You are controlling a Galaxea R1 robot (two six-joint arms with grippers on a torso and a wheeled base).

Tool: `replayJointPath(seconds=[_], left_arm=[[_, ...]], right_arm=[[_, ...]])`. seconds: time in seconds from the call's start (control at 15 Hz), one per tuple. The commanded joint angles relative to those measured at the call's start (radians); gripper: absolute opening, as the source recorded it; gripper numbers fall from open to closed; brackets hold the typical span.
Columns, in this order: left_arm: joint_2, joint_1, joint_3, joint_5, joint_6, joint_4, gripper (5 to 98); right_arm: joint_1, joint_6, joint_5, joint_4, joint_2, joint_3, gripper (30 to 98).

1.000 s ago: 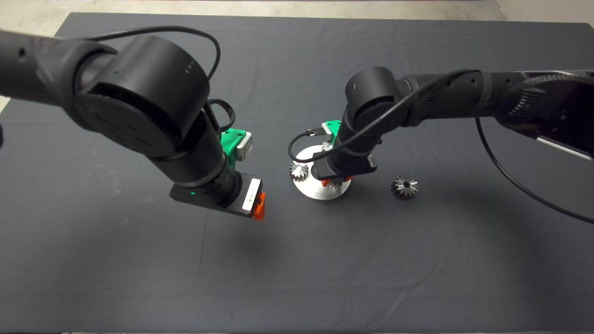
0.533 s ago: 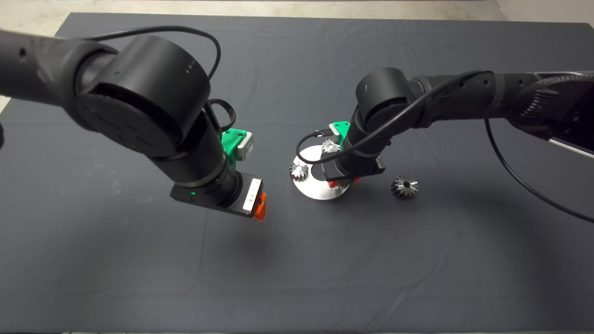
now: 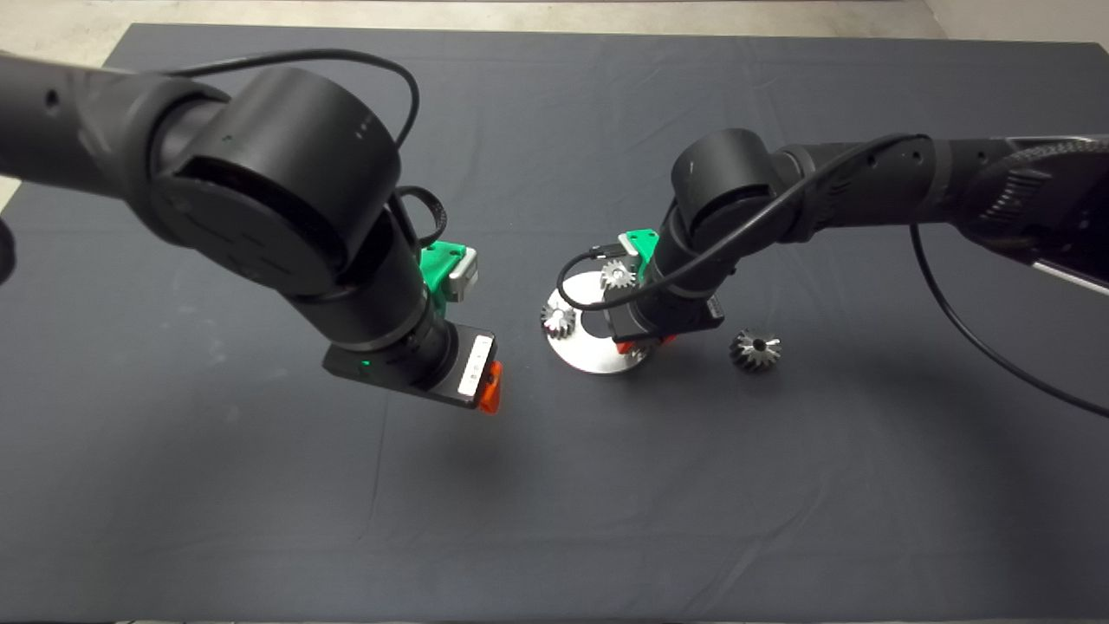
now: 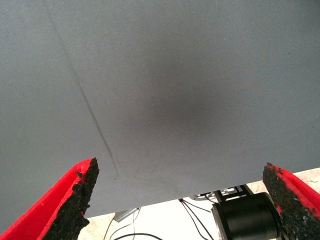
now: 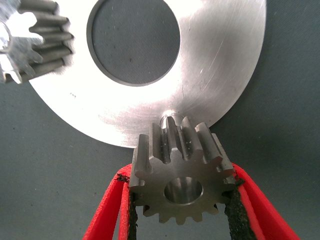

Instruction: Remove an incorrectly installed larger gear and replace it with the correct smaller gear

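A round silver disc (image 3: 592, 354) with a centre hole lies mid-mat. Two small silver gears stand on it, one at its left rim (image 3: 559, 320) and one at its far rim (image 3: 617, 276). The larger gear (image 3: 755, 350), dark with pointed teeth, lies on the mat to the right of the disc. My right gripper (image 3: 639, 346) is at the disc's near-right rim. In the right wrist view it (image 5: 181, 192) is shut on the smaller gear (image 5: 182, 165), beside a short peg (image 5: 169, 118) on the disc (image 5: 215, 75). My left gripper (image 3: 490, 387) hovers left of the disc, open and empty (image 4: 180, 172).
The dark mat (image 3: 554, 503) covers the table, with pale floor past its far edge. The right arm's black cable (image 3: 953, 329) hangs above the mat on the right. The left wrist view shows the mat's edge and cables (image 4: 200, 215) on the floor beyond.
My right gripper has moved a little to the right across the disc to its near-right rim, uncovering the gear at the far rim. My left arm has shifted only slightly.
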Motion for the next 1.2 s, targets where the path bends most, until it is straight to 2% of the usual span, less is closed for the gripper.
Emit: replayJointPath(seconds=[0.0,0.2,0.8,1.13], left_arm=[[-0.007,-0.021,0.001,0.067,-0.001,0.006,83.9],[-0.004,-0.021,0.000,0.067,-0.001,0.006,83.9],[0.004,-0.021,0.008,0.066,-0.006,0.006,83.9],[-0.006,-0.021,0.017,0.067,-0.006,0.008,83.9]], right_arm=[[0.007,0.007,-0.108,0.018,0.004,-0.003,35.3],[-0.020,0.005,-0.109,0.015,0.004,-0.012,35.3],[-0.017,-0.012,-0.110,0.011,0.004,-0.053,35.3],[-0.011,-0.035,-0.109,-0.002,0.094,-0.153,35.5]])
